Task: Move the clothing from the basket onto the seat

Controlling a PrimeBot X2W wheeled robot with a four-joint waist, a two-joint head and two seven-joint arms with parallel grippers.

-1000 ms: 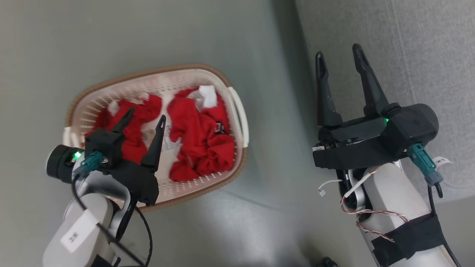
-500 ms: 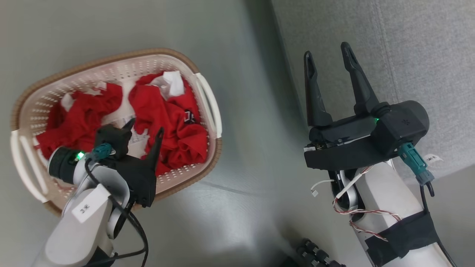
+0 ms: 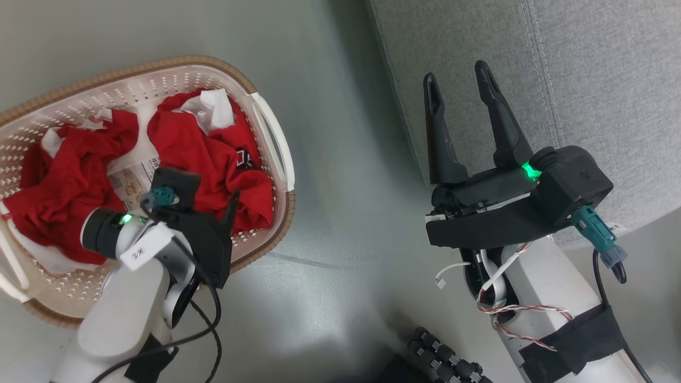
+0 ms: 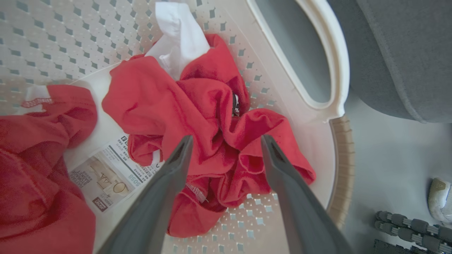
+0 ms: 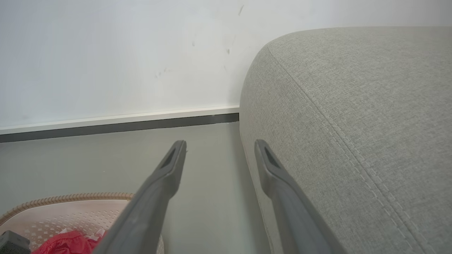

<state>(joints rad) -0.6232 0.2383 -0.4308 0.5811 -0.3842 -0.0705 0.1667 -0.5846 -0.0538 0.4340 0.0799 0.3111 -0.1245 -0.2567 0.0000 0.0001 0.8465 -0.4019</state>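
The cream basket [image 3: 270, 143] with a brown rim stands on the floor at the left and holds two red garments. One garment [image 3: 58, 186] lies at its left, the other [image 3: 199, 143], with a white trim piece, at its right. My left gripper [image 3: 207, 192] is open and points down into the basket. In the left wrist view its fingers [image 4: 226, 138] straddle the bunched right garment [image 4: 197, 106] without closing on it. My right gripper [image 3: 456, 74] stands open and empty at the edge of the grey sofa [image 3: 585, 80], beside the sofa's rounded corner [image 5: 353, 106].
A printed label [image 4: 106, 176] lies on the basket floor between the garments. Grey floor separates basket and sofa. A wall with a baseboard [image 5: 116, 121] runs behind. A black ribbed roller [image 3: 447, 361] and a white shoe tip [image 4: 439, 197] are near my base.
The head camera has swung, sliding the basket left and the sofa further into the picture. My left gripper has dipped deeper into the basket over the right garment. The right gripper stays open.
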